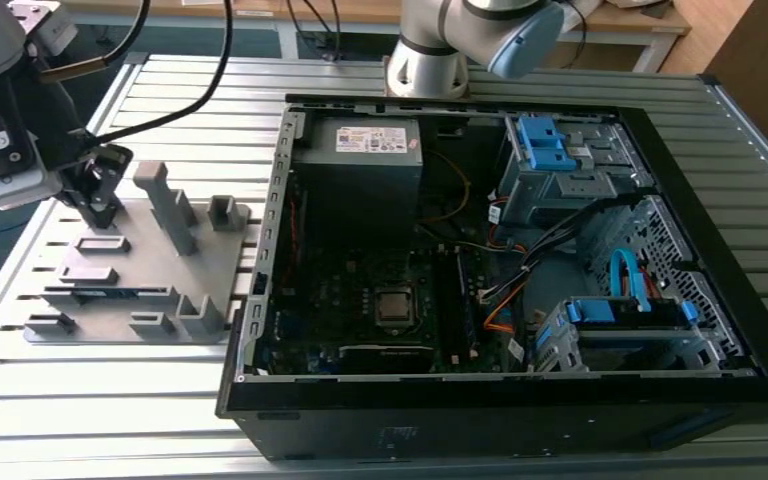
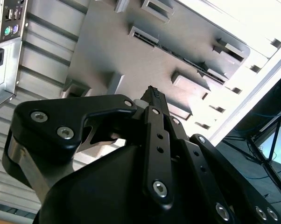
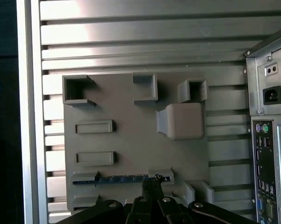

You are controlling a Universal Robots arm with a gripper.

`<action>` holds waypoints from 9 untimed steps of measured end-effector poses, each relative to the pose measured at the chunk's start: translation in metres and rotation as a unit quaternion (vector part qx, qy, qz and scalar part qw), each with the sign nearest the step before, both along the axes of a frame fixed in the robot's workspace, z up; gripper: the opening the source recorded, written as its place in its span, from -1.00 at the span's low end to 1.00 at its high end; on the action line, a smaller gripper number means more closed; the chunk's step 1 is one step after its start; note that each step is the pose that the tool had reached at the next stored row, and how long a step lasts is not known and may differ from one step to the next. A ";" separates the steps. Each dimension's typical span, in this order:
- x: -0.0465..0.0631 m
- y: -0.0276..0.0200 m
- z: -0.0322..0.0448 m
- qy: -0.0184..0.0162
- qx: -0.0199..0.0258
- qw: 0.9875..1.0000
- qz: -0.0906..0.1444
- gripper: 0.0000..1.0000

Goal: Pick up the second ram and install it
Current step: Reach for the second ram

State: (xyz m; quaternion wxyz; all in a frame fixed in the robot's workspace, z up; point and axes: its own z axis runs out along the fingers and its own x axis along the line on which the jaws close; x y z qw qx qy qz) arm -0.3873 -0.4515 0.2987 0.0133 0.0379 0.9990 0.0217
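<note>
The hand [image 2: 152, 93] hovers over the tray [image 3: 131, 135], its fingers drawn together with nothing between them. The ram [image 3: 122, 178] lies in a tray slot just beyond the fingertips, so pickup and installation both remain. The first wrist view shows the ram. The exterior view adds the open case [image 1: 491, 420] farther along the tabletop [image 1: 91, 400].

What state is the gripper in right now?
Gripper: closed on nothing; its tip is at one end of the memory stick, which lies in a slot of the grey tray.
</note>
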 end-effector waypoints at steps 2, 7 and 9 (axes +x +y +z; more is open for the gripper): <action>-0.001 0.0000 -0.0032 0.000 0.000 1.000 0.000 -0.80; -0.003 0.0000 -0.0118 0.000 0.000 1.000 0.000 -0.80; -0.003 0.0000 -0.0155 0.000 0.000 1.000 0.000 -0.80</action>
